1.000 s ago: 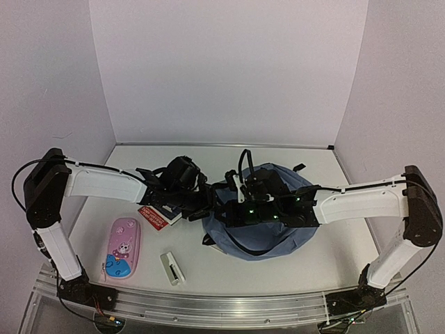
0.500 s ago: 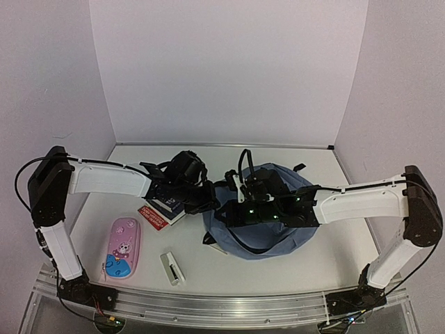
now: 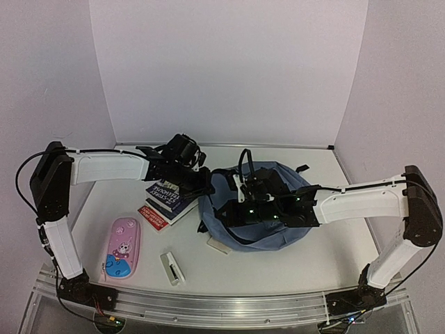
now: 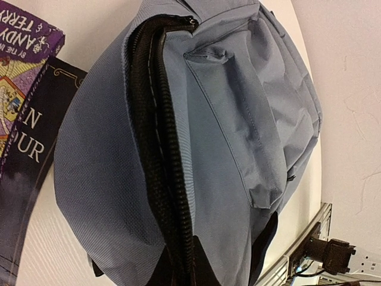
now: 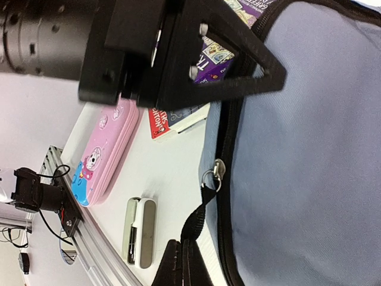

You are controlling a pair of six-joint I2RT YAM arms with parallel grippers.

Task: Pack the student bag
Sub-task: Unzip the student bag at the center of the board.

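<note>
The slate-blue student bag (image 3: 268, 226) lies at mid-table and fills the left wrist view (image 4: 238, 137). My left gripper (image 3: 203, 186) is shut on the bag's black zip trim (image 4: 158, 119) at its left edge, with the fingers pinching it from both sides (image 4: 184, 266). My right gripper (image 3: 218, 211) is shut on the black pull strap (image 5: 199, 217) that hangs from the metal zip slider (image 5: 215, 173). The fingertips (image 5: 183, 249) meet on the strap at the bottom of the right wrist view. The zip looks shut along the stretch in view.
A purple book (image 3: 169, 191) lies on a dark book, with a red one (image 3: 155, 214) beside them, left of the bag. A pink pencil case (image 3: 123, 248) and a white stapler-like item (image 3: 172, 268) lie near the front. A small white piece (image 3: 217, 245) sits by the bag's front edge.
My left gripper has shut on the bag's zip edge. It moved back off the books, which now show more. The right arm has barely moved.
</note>
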